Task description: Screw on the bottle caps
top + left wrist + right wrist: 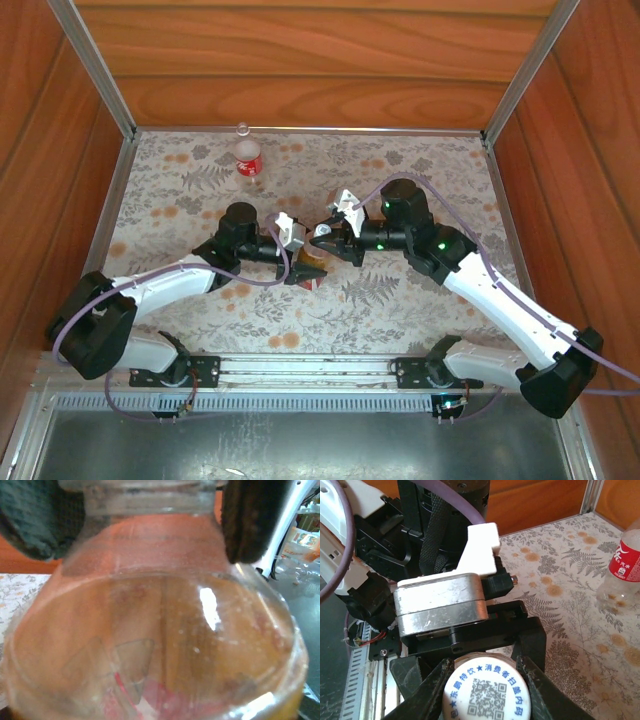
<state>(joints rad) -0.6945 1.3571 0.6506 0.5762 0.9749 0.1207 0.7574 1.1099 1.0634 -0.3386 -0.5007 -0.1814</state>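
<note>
Right wrist, right hand (484, 664) pinching bottle cap (486, 695), red-labelled bottle (624, 577) apart

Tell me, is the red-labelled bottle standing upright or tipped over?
Upright: the red-labelled bottle stands on its base, label above its clear lower body.

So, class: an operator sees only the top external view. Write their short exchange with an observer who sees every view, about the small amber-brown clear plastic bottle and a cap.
Operator: The grippers meet at the small amber-brown clear plastic bottle. Is the right gripper holding anything?
Observer: Yes. The right wrist view shows its fingers pressed on either side of a round white plastic cap printed in blue with a square code.
Operator: How does the left gripper sit?
Observer: The left wrist view shows its dark pads flanking the bottle's ridged neck; whether they touch it is unclear.
</note>
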